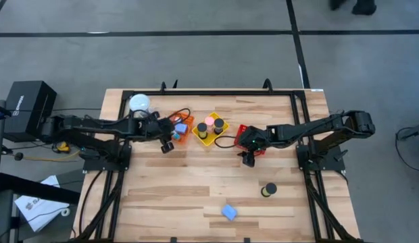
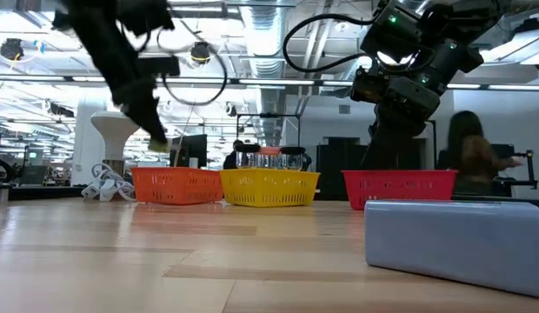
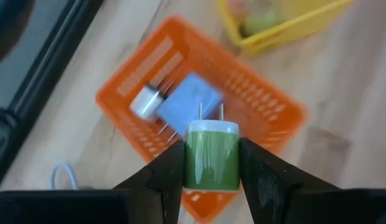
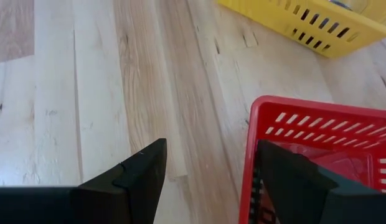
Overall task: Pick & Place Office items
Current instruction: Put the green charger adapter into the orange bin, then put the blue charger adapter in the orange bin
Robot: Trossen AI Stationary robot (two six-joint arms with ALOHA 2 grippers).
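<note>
Much of the red basket (image 4: 317, 155) is cut off at the lower right of the right wrist view, and its contents are hard to make out through the mesh. In the low view a light-blue block (image 2: 452, 239) fills the lower right of the frame, blurred and cropped at the edge, hiding the table behind it. The left gripper (image 3: 211, 165) is seen pinching a green and white plug adapter (image 3: 211, 154), prongs up, held above the orange basket (image 3: 261, 102); a white adapter (image 3: 145, 102) and a blue block (image 3: 193, 99) lie inside that basket. The yellow basket (image 1: 209, 129) is placed centre, between the orange and red ones, with dark cylinders and a pink one showing in it. The right gripper (image 4: 205, 180) is held with jaws spread and nothing between them, over bare wood just beside the red basket's rim. On the open table (image 1: 182, 196), at lower right of the high view, a black cylinder (image 1: 269, 190) and the blue block (image 1: 229, 212) are left well apart from the baskets. A white globe (image 1: 139, 103) is seen at upper left. No writing can be read; lettering on the black box (image 1: 27, 104) at far left is too small.
</note>
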